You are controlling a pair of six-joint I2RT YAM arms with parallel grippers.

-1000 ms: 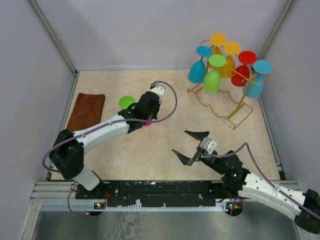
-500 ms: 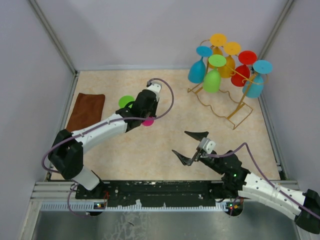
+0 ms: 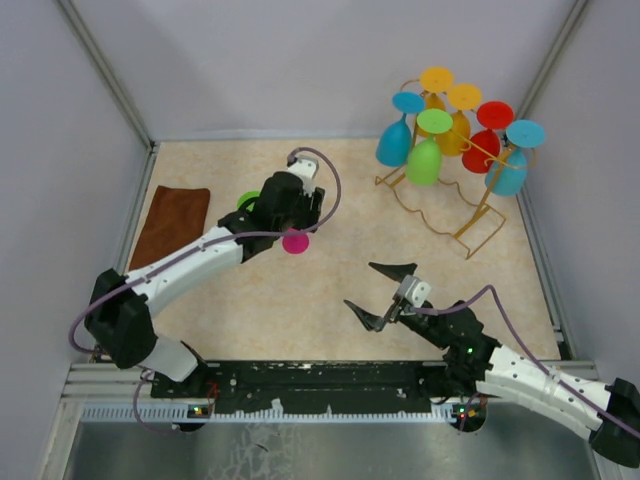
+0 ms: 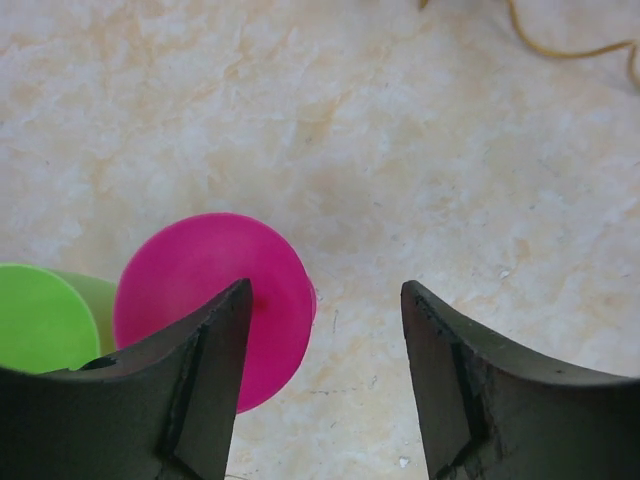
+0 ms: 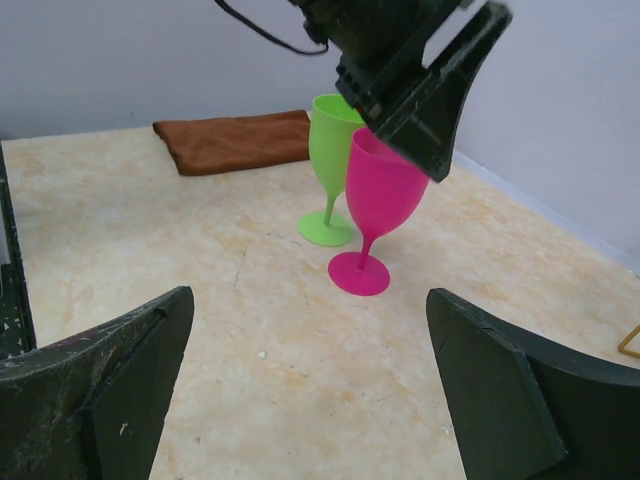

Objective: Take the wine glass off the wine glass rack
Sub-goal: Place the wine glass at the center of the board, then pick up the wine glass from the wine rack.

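I am holding my left gripper (image 4: 325,292) wide open with nothing between its fingers, hovering just above the pink wine glass (image 4: 205,295). In my wrist view its rim is showing under my left finger at about 8 o'clock, not between the jaws. In the right wrist view that glass is standing upright on its own foot on the table (image 5: 200,330), so I am judging it already off the rack and set down. Just beside it, at its 10 o'clock in the top view, a lime glass (image 3: 250,203) is also standing upright, and farther out at 9 o'clock a brown cloth (image 3: 172,222) is lying flat. My right gripper (image 3: 385,290) is waiting spread wide and empty. The wine glass rack (image 3: 480,213) is standing well apart from my left hand at about 2 o'clock in the top view, and at about 1 o'clock from my right. Its glasses are hanging foot up and bowl down, their long axes close to upright, with the hanging green glass (image 3: 424,160) nearest me. I am judging both hands about equally far from that glass, with the right nearer the rack's foot. I am finding no brand, label or writing to read.
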